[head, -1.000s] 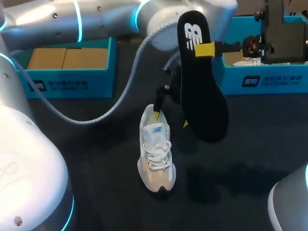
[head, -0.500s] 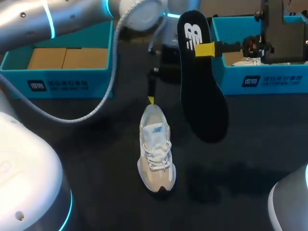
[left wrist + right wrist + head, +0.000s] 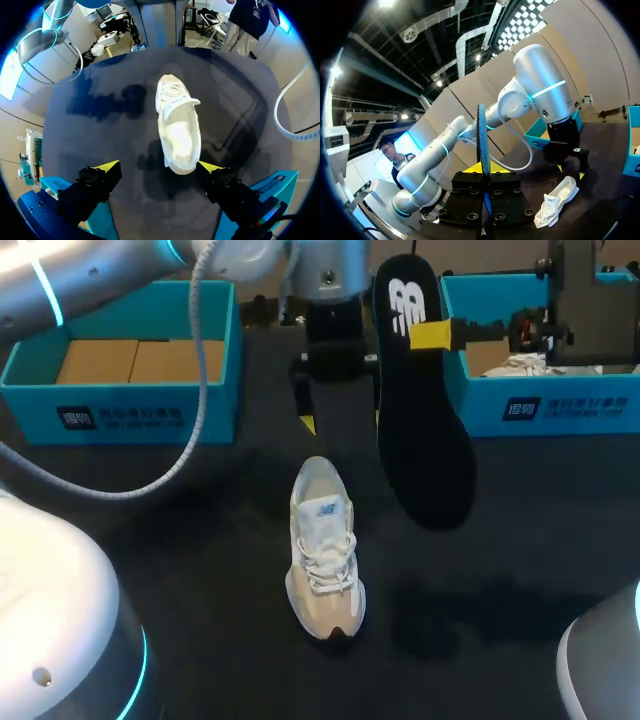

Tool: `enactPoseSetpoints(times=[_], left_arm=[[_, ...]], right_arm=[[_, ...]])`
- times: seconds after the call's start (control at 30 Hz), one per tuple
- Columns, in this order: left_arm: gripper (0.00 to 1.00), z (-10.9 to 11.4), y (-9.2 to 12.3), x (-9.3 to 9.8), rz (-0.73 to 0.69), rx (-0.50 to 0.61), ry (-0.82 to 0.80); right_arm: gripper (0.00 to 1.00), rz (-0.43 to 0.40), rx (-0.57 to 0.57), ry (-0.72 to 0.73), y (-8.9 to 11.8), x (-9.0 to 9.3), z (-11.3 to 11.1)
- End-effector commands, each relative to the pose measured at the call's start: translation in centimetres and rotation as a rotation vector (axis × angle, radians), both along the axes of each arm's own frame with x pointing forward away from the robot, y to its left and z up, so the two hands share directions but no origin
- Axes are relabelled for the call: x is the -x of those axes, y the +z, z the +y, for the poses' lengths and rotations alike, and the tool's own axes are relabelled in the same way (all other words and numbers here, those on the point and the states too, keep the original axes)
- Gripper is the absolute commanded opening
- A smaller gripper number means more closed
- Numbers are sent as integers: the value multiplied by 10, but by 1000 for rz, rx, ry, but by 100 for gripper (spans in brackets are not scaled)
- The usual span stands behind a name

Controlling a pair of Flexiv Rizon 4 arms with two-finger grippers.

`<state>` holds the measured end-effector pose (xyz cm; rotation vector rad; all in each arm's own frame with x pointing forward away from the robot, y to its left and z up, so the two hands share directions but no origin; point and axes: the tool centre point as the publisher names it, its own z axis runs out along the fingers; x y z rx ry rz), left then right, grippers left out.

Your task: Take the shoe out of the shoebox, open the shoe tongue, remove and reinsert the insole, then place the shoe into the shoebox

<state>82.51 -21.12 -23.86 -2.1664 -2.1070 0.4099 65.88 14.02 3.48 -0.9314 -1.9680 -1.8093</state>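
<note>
While the right gripper (image 3: 432, 335) clamps the black insole (image 3: 420, 430), the white shoe (image 3: 325, 545) stands on its sole on the dark table (image 3: 180, 540).
Both yellow tips press the insole from two sides near its upper end, and the broad end hangs down clear of the table, to the right of the shoe. The left gripper (image 3: 343, 422) hangs above the shoe's heel, touching nothing, its fingers spread wide; in the left wrist view the shoe (image 3: 177, 125) lies ahead of this gripper (image 3: 159, 167), heel nearest. One teal shoebox (image 3: 140, 420) sits far left, another (image 3: 560, 405) far right.
</note>
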Motion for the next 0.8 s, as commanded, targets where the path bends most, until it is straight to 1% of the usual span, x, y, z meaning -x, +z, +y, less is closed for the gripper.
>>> enactPoseSetpoints(times=[0.03,0.27,0.53,0.8], left_arm=[[100,4,2,-2,-3,34,7],[100,6,11,-8,-1,60,11],[100,13,23,-12,5,103,24],[100,15,26,-15,-11,107,56]], right_arm=[[0,6,-15,-23,-2,3,-8],[0,9,-53,-68,-3,-1,-26],[0,28,-91,-77,-6,-9,-44],[0,61,-116,-91,-11,-13,-56]])
